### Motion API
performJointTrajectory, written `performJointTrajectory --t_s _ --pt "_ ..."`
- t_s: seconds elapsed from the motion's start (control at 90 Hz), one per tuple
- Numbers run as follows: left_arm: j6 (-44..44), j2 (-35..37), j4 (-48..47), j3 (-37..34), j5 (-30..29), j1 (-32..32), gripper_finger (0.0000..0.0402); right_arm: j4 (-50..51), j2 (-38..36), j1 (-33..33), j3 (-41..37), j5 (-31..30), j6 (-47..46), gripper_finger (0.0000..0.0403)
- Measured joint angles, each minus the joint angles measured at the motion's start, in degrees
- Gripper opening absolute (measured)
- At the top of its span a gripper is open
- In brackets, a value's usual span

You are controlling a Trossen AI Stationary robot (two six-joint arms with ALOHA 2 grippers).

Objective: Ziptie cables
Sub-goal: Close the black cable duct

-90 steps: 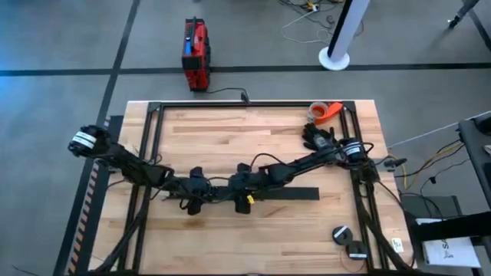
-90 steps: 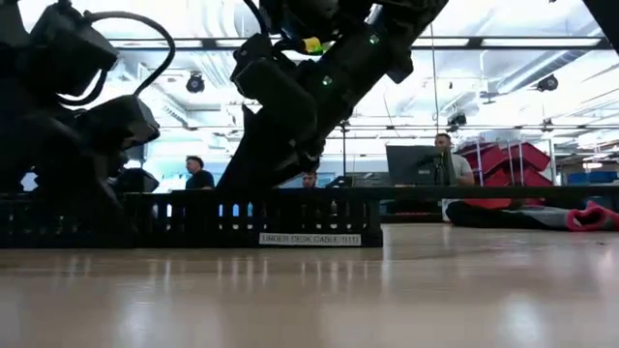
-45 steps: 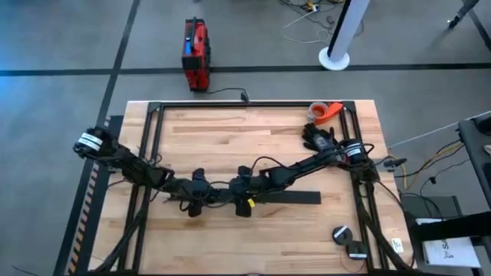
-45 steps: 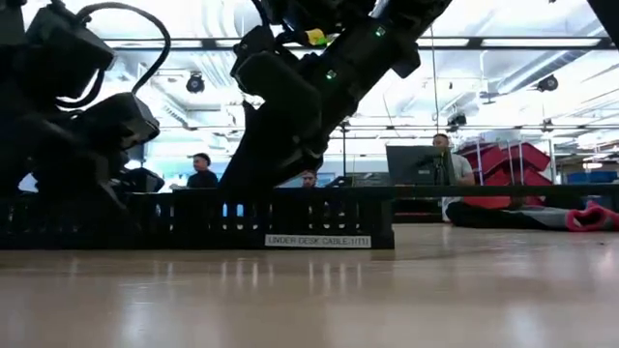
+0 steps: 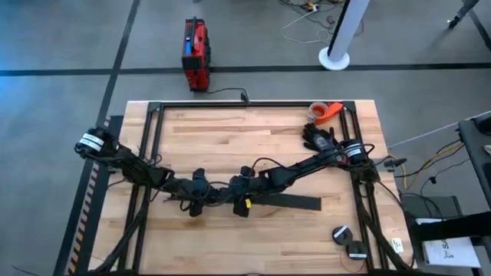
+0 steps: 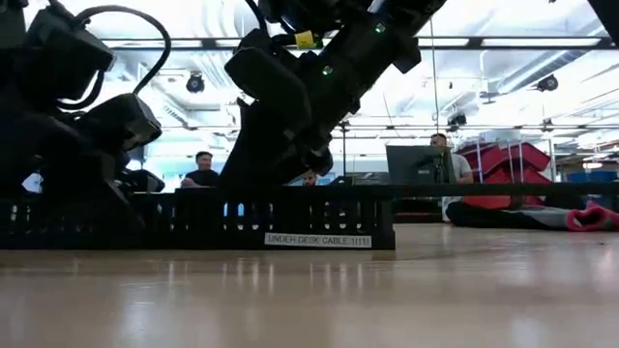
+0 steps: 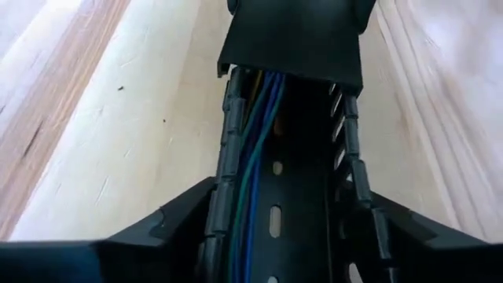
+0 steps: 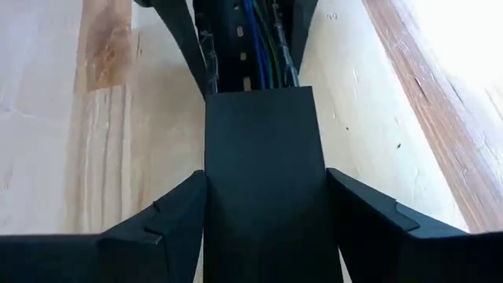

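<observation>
Left gripper (image 7: 275, 236) fingers spread wide, flanking the long black slotted plastic rail (image 7: 291, 196) on the pale wooden table (image 5: 230, 130); right gripper (image 8: 266, 228) likewise straddles it; thin blue and green cables (image 7: 255, 157) lie straight inside the channel.

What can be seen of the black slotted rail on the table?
The black slotted rail is a long dark channel, plastic by its look, with toothed side walls and oval slots along its floor. It lies flat on the wooden table, with a white label on its side. The cables, blue and green, run lengthwise inside it. The left gripper and right gripper straddle it from opposite ends.
</observation>
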State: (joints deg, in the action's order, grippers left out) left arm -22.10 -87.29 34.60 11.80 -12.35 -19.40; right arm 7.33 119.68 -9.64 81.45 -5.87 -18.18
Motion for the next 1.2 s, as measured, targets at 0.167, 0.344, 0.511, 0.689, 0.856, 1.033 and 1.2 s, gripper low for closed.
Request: performJointTrajectory --t_s 0.167,0.344,0.511,0.689,0.856,1.033,1.2 --pt "0.7 0.0 2.0 -0.2 -0.2 0.0 0.0227 -3.4 1.2 0.1 0.4 2.7 4.3 0.0214" --pt "1.6 0.0 4.5 0.1 -0.4 0.0 0.0222 -7.4 3.3 0.2 1.5 2.9 5.6 0.0213" --pt "3.9 -0.1 4.3 1.8 -0.5 0.1 0.0230 -7.5 5.7 0.5 4.8 2.7 5.5 0.0213" --pt "6.6 0.1 5.5 2.3 0.0 0.0 0.0231 -6.0 6.2 0.7 6.3 2.8 5.8 0.0213" --pt "5.3 2.5 1.7 2.1 -0.6 0.1 0.0248 -4.3 6.1 0.9 6.6 2.9 6.0 0.0213" --pt "2.9 5.5 -0.7 1.8 -1.0 -0.2 0.0265 -4.0 6.1 0.8 6.6 2.6 6.1 0.0213" --pt "2.9 9.5 -3.4 1.8 0.0 -0.2 0.0284 -3.6 6.1 0.8 6.6 2.8 6.0 0.0213"
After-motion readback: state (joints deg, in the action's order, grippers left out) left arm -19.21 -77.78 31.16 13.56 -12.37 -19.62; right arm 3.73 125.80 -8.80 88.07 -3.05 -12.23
